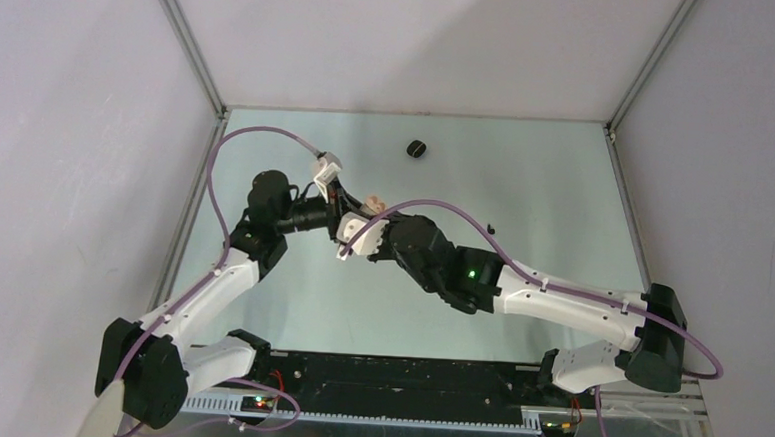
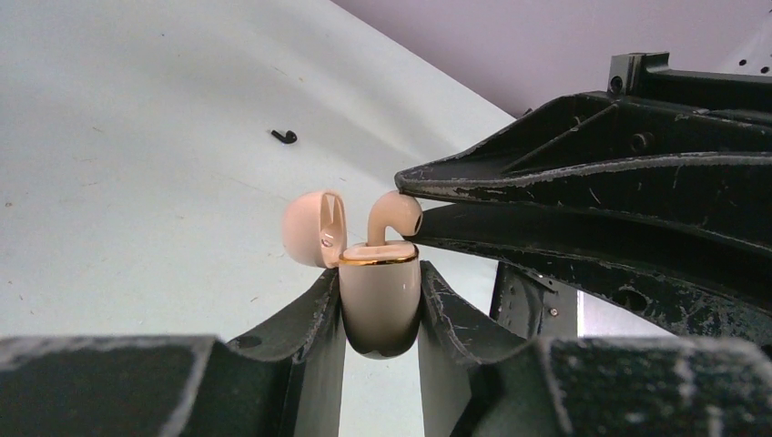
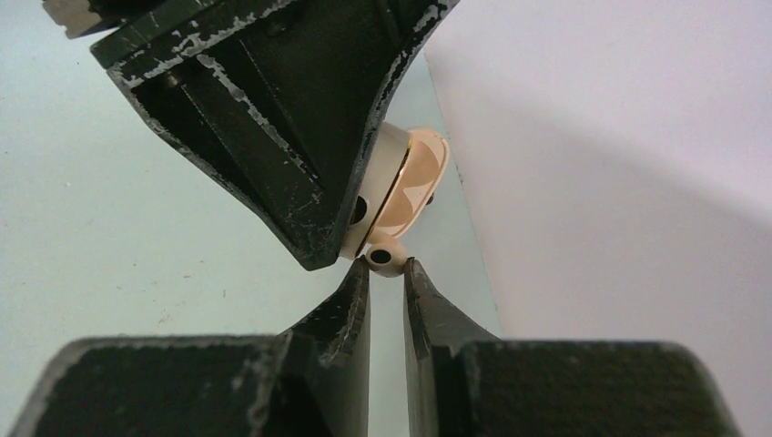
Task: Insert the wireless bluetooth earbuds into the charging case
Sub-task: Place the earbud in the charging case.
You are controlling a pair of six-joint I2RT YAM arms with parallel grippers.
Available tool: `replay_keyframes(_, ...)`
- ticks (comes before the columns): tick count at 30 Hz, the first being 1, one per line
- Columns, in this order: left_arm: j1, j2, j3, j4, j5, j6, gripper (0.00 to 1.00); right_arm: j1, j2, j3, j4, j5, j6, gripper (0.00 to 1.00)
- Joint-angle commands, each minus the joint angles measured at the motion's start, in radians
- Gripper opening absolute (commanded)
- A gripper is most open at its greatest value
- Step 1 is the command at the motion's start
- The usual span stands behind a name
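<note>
Two arms meet over the middle of the table [image 1: 555,187] in the top view. The left gripper [image 1: 362,211] and the right gripper [image 1: 376,218] converge tip to tip on a small pale thing, the charging case [image 1: 372,206]; finger state is not readable from here. A black round object [image 1: 417,149] lies well apart toward the far edge. A black earbud [image 1: 490,228] shows as a speck on the table just beyond the right arm.

Left wrist view: the left gripper's fingers [image 2: 314,314] are clamped on both sides of the case body, which sits upright between them. The lid [image 2: 314,228] is swung open to the left. A pale earbud [image 2: 396,214] stands in the case mouth, stem down, head above the gold rim. The right gripper's tips come in from the right and touch the bud's head. The black earbud lies on the table beyond, apart from everything.

Right wrist view: the right gripper's fingers [image 3: 350,305] are set narrow, a thin gap between them, tips pinching the pale earbud. The case sits just behind the bud, half hidden by a left finger. I cannot tell how deep the bud is seated.
</note>
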Motion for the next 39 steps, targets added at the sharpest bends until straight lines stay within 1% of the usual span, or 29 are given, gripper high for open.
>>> replay_keyframes(1, 0.018, -0.019, 0.014, 0.035, -0.102, 0.042, 0.05, 0.052, -0.019, 0.038, -0.011, -0.053, -0.011, 0.15)
replay_keyframes(5, 0.018, -0.018, 0.016, 0.031, -0.104, 0.047, 0.05, 0.053, -0.028, 0.038, -0.016, -0.059, -0.014, 0.19)
replay_keyframes(8, 0.019, -0.019, 0.021, 0.025, -0.104, 0.049, 0.05, 0.053, -0.036, 0.038, -0.028, -0.080, -0.005, 0.25)
replay_keyframes(12, 0.020, -0.022, 0.025, 0.017, -0.102, 0.053, 0.05, 0.052, -0.049, 0.038, -0.052, -0.115, 0.005, 0.30)
replay_keyframes(17, 0.021, -0.029, 0.028, 0.013, -0.090, 0.061, 0.05, 0.041, -0.059, 0.045, -0.075, -0.146, 0.025, 0.32)
replay_keyframes(21, 0.021, -0.035, 0.023, 0.014, -0.069, 0.077, 0.04, -0.007, -0.070, 0.112, -0.127, -0.191, 0.082, 0.32)
replay_keyframes(23, 0.023, -0.038, 0.019, 0.017, -0.054, 0.087, 0.04, -0.048, -0.083, 0.161, -0.182, -0.241, 0.123, 0.32)
replay_keyframes(25, 0.022, -0.041, 0.014, 0.018, -0.034, 0.099, 0.04, -0.105, -0.111, 0.217, -0.250, -0.379, 0.177, 0.33)
replay_keyframes(26, 0.023, -0.045, 0.012, 0.018, -0.018, 0.107, 0.04, -0.148, -0.118, 0.236, -0.300, -0.422, 0.194, 0.33)
replay_keyframes(27, 0.022, -0.047, 0.011, 0.017, -0.012, 0.112, 0.04, -0.172, -0.134, 0.267, -0.322, -0.519, 0.226, 0.33)
replay_keyframes(29, 0.023, -0.054, 0.010, 0.007, 0.006, 0.131, 0.04, -0.250, -0.158, 0.291, -0.370, -0.646, 0.254, 0.33)
replay_keyframes(31, 0.023, -0.062, 0.009, -0.001, 0.036, 0.152, 0.04, -0.287, -0.188, 0.272, -0.377, -0.715, 0.260, 0.33)
replay_keyframes(33, 0.022, -0.073, 0.004, -0.001, 0.098, 0.163, 0.04, -0.305, -0.213, 0.214, -0.341, -0.731, 0.258, 0.33)
replay_keyframes(36, 0.022, -0.095, 0.000, -0.010, 0.140, 0.178, 0.04, -0.315, -0.219, 0.115, -0.281, -0.732, 0.250, 0.28)
replay_keyframes(39, 0.023, -0.112, 0.003, -0.033, 0.181, 0.205, 0.04, -0.318, -0.190, 0.062, -0.250, -0.717, 0.242, 0.23)
